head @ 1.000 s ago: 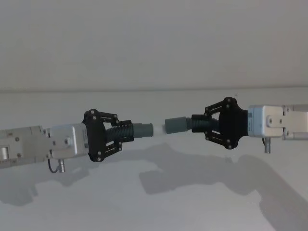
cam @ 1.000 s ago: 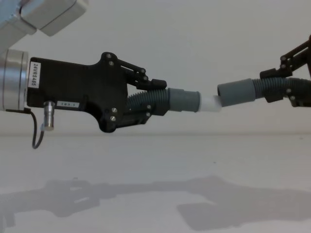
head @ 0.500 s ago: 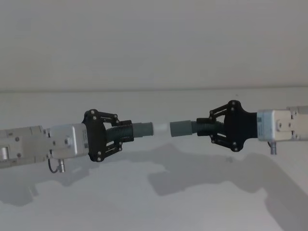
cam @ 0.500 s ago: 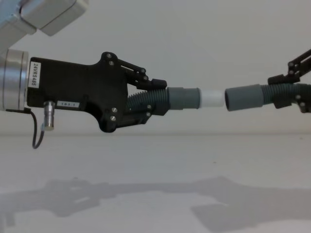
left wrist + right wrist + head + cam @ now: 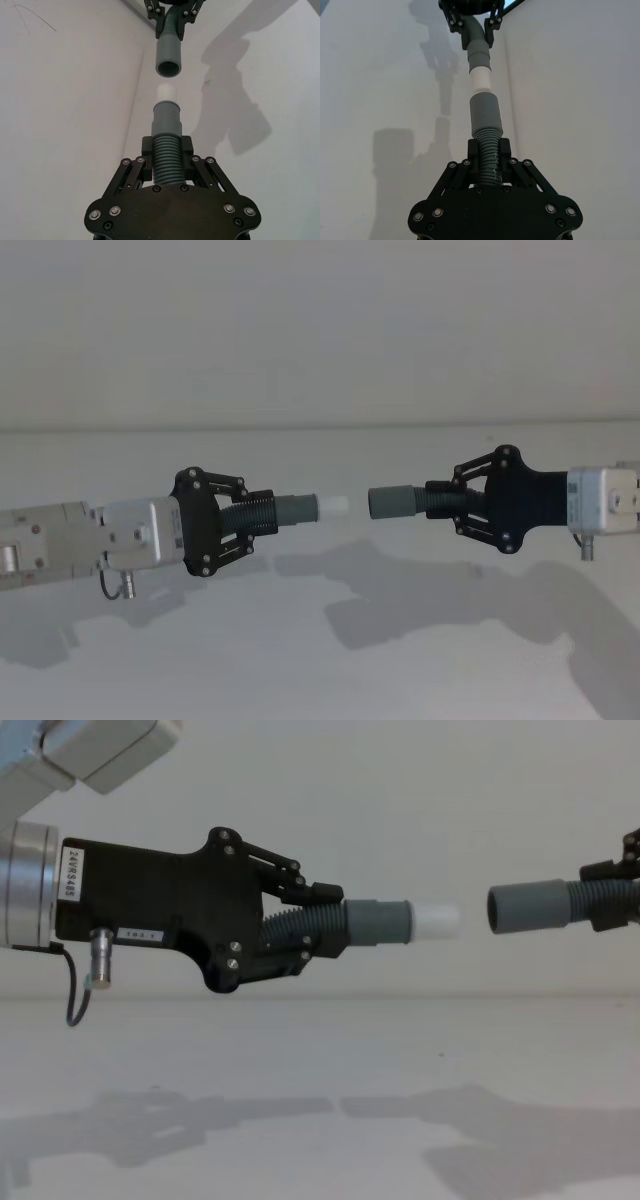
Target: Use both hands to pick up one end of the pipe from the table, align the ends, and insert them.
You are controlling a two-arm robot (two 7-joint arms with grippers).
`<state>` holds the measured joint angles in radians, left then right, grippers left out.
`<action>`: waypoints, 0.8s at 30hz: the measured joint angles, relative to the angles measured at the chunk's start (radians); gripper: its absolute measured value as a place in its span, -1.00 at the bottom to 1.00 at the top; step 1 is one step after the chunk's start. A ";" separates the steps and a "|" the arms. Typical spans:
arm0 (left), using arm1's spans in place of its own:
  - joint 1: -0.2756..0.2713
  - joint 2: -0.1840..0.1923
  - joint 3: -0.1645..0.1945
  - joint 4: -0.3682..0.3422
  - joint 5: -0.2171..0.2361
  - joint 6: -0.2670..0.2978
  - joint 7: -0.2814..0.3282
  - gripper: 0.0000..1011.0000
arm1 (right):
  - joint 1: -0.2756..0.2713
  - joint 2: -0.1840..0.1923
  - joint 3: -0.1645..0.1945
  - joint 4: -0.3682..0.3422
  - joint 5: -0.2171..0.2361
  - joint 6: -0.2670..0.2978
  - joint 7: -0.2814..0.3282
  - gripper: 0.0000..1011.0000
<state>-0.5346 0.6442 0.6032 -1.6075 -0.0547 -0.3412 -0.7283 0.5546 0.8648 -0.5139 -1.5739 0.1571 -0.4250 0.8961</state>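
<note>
Both halves of the pipe hang above the white table (image 5: 300, 660), end to end in one line. My left gripper (image 5: 262, 516) is shut on the ribbed middle of the left piece (image 5: 378, 923), whose white tube tip (image 5: 333, 506) points right. Facing it across a small gap is the open hollow cuff (image 5: 392, 502) of the right piece, and my right gripper (image 5: 440, 502) is shut on that piece's ribbed part. The left wrist view looks along the white tip (image 5: 167, 92) into the hollow cuff (image 5: 168, 57). The right wrist view shows the cuff (image 5: 485, 112) just short of the tip (image 5: 481, 77).
A pale grey wall (image 5: 320, 330) rises behind the table's far edge. The arms' shadows (image 5: 400, 605) fall on the bare white surface below the pipes.
My right gripper has drawn back to the right with its piece. The hollow cuff, close against the white tip before, now stands a small gap away. The left arm has stayed still.
</note>
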 joint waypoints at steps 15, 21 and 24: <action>0.000 0.000 0.000 0.000 0.000 0.000 0.000 -0.41 | -0.014 -0.005 0.006 -0.001 0.032 -0.012 -0.007 -0.57; 0.000 0.000 0.000 0.000 0.000 0.000 0.000 -0.41 | -0.016 -0.010 0.009 0.010 0.036 -0.018 -0.011 -0.57; 0.000 0.000 0.000 0.000 0.000 0.000 0.000 -0.41 | -0.016 -0.015 0.009 0.018 0.038 -0.021 -0.012 -0.57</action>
<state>-0.5345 0.6442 0.6032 -1.6075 -0.0546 -0.3411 -0.7283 0.5382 0.8498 -0.5052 -1.5560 0.1948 -0.4458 0.8842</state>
